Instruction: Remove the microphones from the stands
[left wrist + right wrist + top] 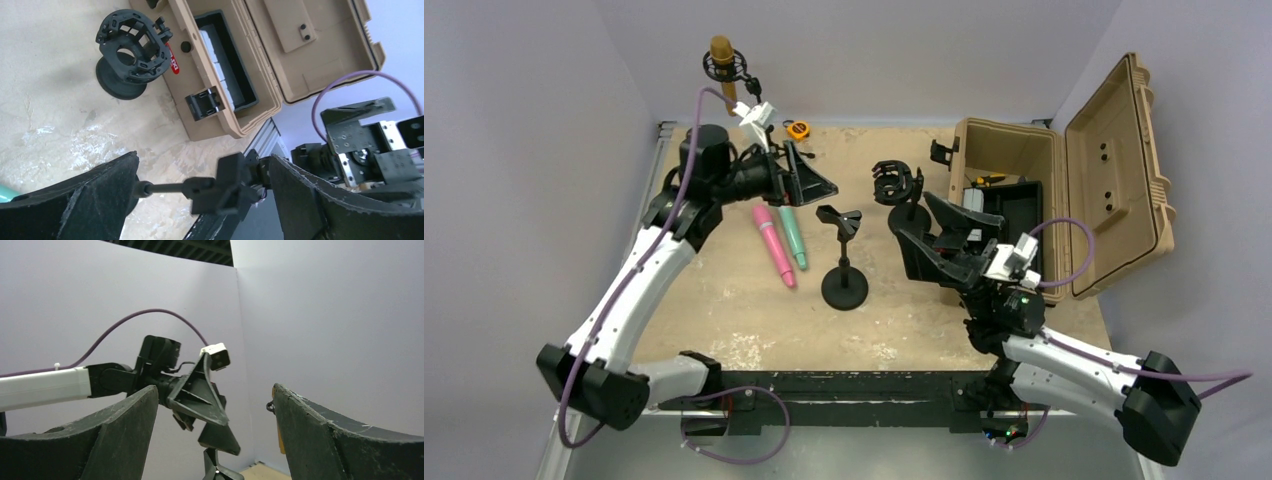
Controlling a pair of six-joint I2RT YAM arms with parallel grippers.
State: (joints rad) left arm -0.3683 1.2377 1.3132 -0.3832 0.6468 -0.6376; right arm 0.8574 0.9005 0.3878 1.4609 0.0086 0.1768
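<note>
A gold microphone point(721, 60) sits upright in a black shock mount on a stand at the back left, by the wall. My left gripper point(819, 185) is open and empty, to the right of and nearer than that microphone. In the left wrist view the small clip stand point(220, 187) shows between its spread fingers point(205, 200). My right gripper point(912, 215) is open and empty, raised in front of the tan case. The right wrist view looks past its spread jaws point(215, 440) at the left gripper point(197, 395); a sliver of the gold microphone point(276, 435) shows by the right finger.
A pink point(774, 245) and a green point(792, 237) stick-shaped object lie side by side mid-table. A small black clip stand point(844, 255) stands at the centre. An empty shock-mount stand point(897, 185) stands beside the open tan case point(1064, 170). A small yellow object point(798, 129) lies at the back.
</note>
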